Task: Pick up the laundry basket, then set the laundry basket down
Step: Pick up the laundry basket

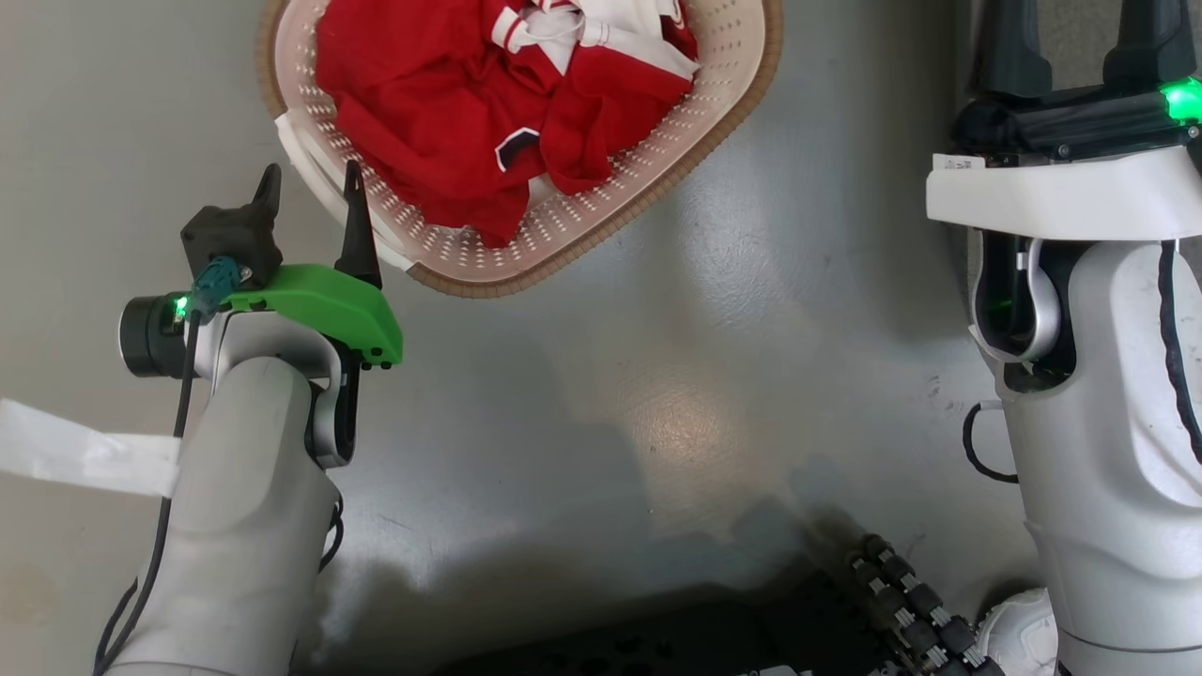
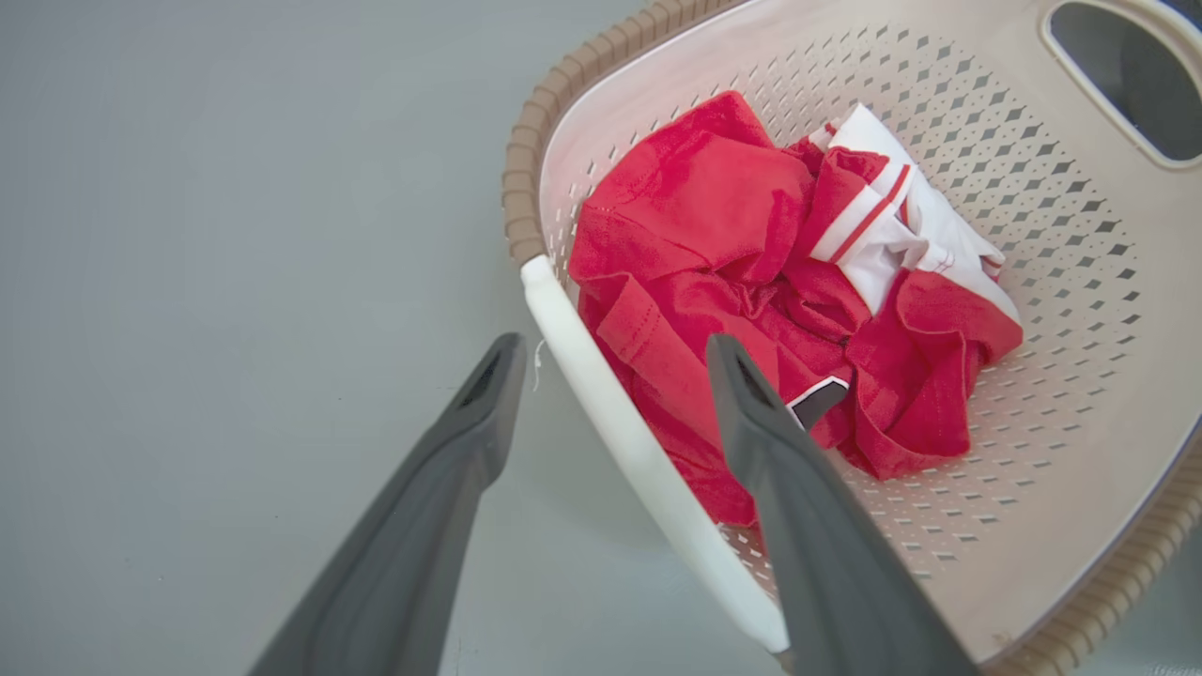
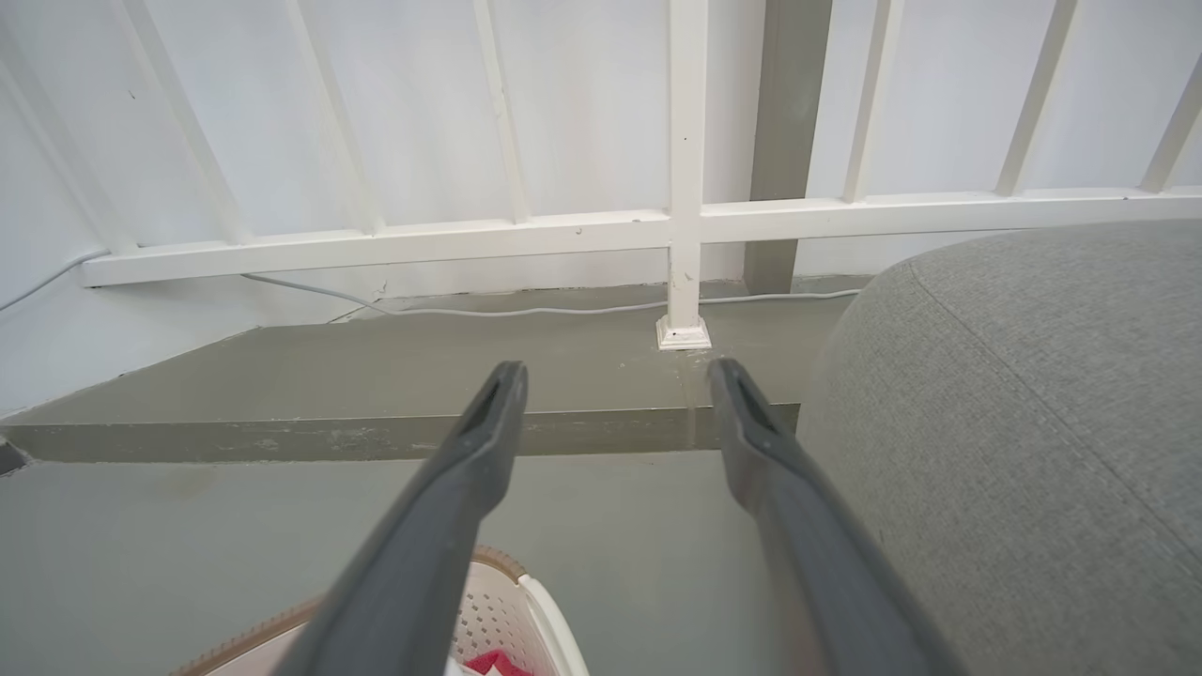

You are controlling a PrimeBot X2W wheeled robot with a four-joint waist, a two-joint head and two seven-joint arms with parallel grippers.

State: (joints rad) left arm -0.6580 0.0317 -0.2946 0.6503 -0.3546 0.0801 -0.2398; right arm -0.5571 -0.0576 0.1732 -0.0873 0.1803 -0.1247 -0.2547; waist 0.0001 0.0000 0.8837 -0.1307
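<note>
The laundry basket point(image 1: 657, 160) sits on the grey floor at the top of the head view, cream and perforated with a brown rim, holding red and white clothes point(image 1: 441, 113). My left gripper point(image 1: 312, 192) is open and straddles the basket's white near-side handle point(image 1: 302, 155), one finger outside the basket and one inside. In the left wrist view the handle point(image 2: 601, 394) runs between the two fingers point(image 2: 470, 422) of the left gripper point(image 2: 610, 357), apart from both. My right gripper point(image 1: 1080, 38) hangs open at the far right, clear of the basket. The right gripper point(image 3: 615, 376) points at a wall, with the basket's edge point(image 3: 507, 610) below it.
A grey upholstered seat point(image 3: 1033, 422) stands close on the right of the right gripper. A raised concrete step point(image 3: 376, 432), a white railing point(image 3: 685, 225) and a cable point(image 3: 526, 310) lie ahead. My dark base point(image 1: 657, 648) and a strip of white tape point(image 1: 75, 455) show low in the head view.
</note>
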